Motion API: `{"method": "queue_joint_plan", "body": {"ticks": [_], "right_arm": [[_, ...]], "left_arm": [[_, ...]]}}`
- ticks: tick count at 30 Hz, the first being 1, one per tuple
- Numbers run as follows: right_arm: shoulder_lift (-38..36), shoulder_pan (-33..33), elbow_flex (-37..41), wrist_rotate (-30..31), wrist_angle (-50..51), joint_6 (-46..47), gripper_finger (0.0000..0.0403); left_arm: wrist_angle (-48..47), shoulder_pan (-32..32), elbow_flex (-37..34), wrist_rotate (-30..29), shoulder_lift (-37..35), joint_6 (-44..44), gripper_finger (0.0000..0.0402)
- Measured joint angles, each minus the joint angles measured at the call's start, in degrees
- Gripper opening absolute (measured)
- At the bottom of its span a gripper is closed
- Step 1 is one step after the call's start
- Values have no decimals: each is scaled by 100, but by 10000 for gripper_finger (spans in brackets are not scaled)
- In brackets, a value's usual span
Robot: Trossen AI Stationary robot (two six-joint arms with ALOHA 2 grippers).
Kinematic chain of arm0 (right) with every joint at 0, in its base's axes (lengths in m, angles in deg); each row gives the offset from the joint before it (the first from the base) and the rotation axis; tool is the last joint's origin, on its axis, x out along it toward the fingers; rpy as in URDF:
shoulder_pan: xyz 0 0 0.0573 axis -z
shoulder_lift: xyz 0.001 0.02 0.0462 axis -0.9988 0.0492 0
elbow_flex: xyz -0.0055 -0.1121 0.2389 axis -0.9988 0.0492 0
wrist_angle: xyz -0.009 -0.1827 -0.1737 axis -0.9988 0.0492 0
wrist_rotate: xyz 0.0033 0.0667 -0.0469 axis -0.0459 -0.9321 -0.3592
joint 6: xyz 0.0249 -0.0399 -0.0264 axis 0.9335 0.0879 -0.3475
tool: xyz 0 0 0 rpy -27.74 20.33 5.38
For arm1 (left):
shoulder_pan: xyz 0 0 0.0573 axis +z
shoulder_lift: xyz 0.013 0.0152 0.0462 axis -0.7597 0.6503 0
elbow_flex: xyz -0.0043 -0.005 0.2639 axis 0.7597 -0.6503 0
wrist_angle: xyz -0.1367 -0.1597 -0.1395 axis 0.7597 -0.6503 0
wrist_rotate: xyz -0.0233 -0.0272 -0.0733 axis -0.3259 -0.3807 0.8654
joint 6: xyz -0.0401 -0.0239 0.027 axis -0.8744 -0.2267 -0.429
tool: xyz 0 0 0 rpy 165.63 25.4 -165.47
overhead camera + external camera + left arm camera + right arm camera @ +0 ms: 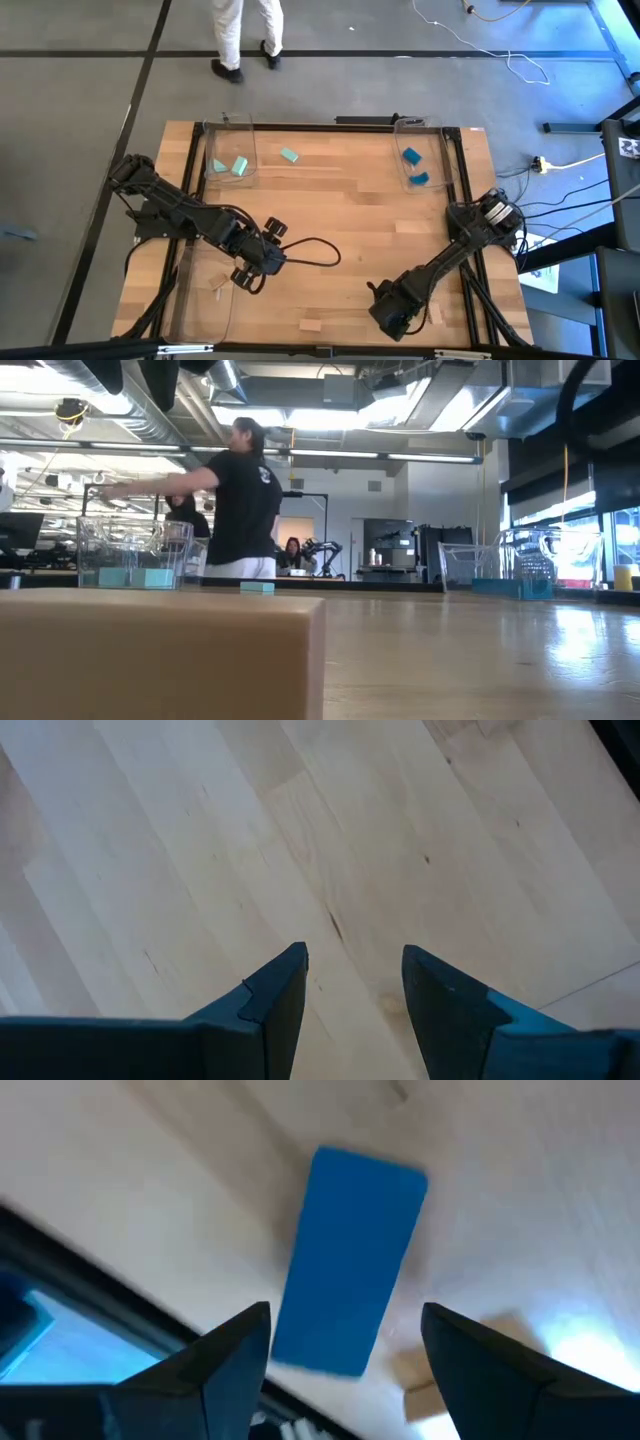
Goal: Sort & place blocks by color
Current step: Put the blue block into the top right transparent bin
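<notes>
The person (245,35) is cut off by the high view's top edge. In the low view, a pale wood block (160,655) runs past the frame's edges and hides the near worktop.

overhead, table-level, two close wrist views

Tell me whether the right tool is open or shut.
Open. The right tool has its fingers spread apart, above a blue block lying flat on the table, not gripped.

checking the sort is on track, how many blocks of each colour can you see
mint-teal blocks: 3 (2 in the left tray, 1 loose on the table)
deep blue blocks: 3 (2 in the right tray, 1 below the right hand)
pale wood blocks: 3, faint against the table
total: 9
</notes>
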Motion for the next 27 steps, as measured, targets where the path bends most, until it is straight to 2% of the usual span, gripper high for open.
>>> {"method": "queue_joint_plan", "body": {"ticks": [6,9,12,16,22,27], "right_arm": [[307,15,-33,-68,50,-152,258],[349,13,-31,-62,82,-283,245],[354,10,-27,8,136,-300,211],[356,32,-26,58,246,-301,136],[303,235,-19,-21,380,-327,132],[117,432,15,193,554,-445,132]], "left_arm": [[0,2,0,-7,2,-4,158],[0,2,0,-17,2,-7,158],[0,41,0,-17,2,-9,158],[0,98,0,-22,2,-11,158],[-7,149,2,-20,2,-4,158],[-118,231,4,-22,2,-2,158]]}}
